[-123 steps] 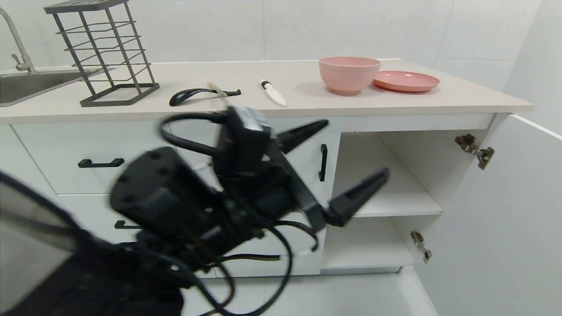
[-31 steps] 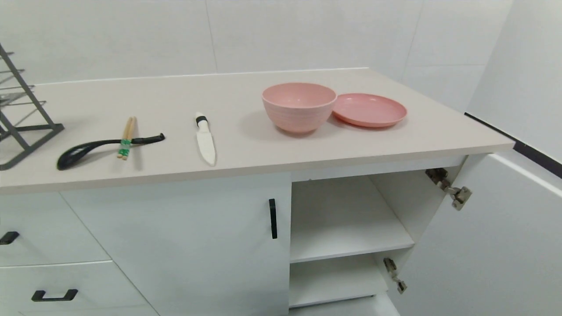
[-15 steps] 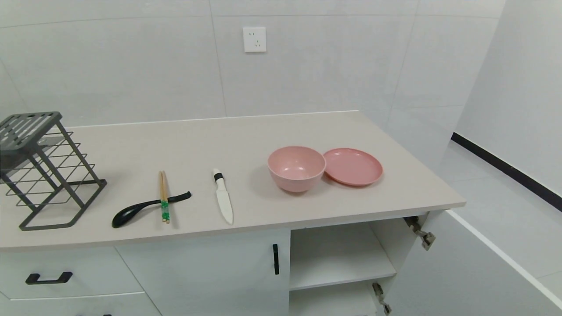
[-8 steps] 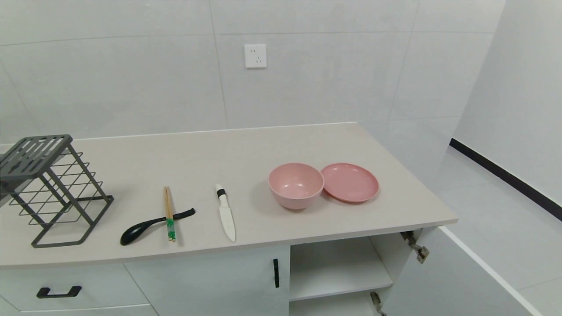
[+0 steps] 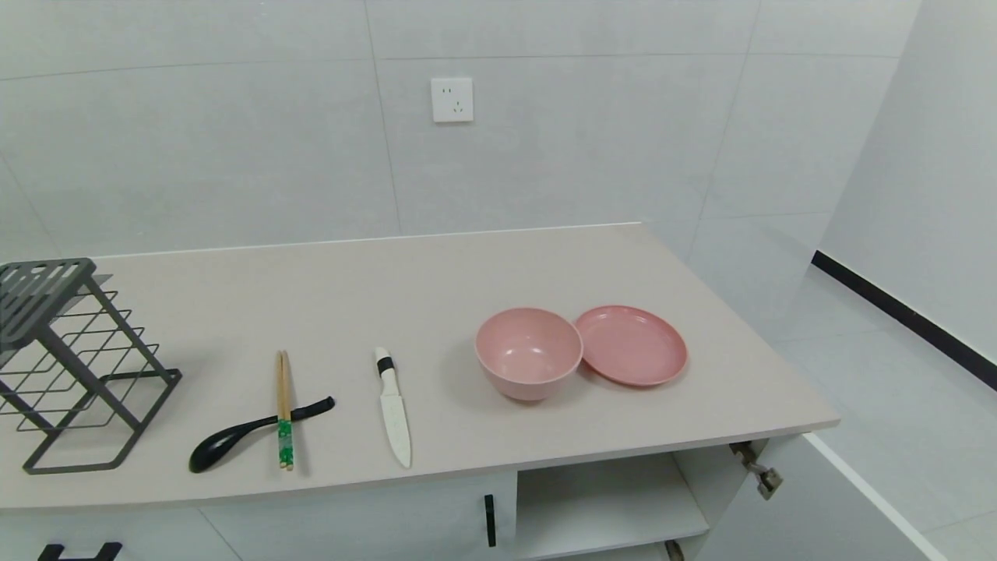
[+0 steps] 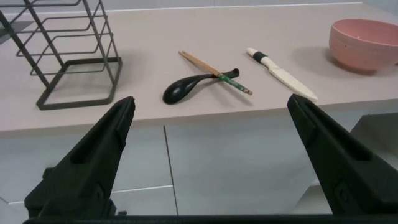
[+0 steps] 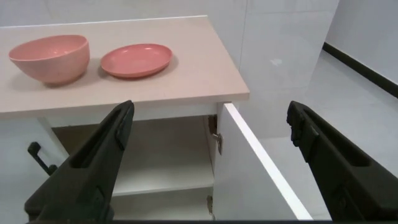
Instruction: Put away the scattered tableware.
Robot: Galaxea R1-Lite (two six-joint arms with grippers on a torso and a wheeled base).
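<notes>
On near-left counter (image 5: 436, 280), chopsticks (image 5: 281, 382) are lying across spoon (image 5: 214, 452), likely rolling off if spoon goes first; left gripper (image 6: 210, 107) and right gripper (image 7: 211, 111) are gaping wide, empty.

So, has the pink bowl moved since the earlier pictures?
No. Only the camera shifted: the pink bowl still sits close beside the pink plate, with the knife on its other side as before.

Bright, even light on the countertop (image 5: 436, 273) — soft shadow at nine o'clock of the pink bowl (image 5: 528, 352); front edge bows.
</notes>
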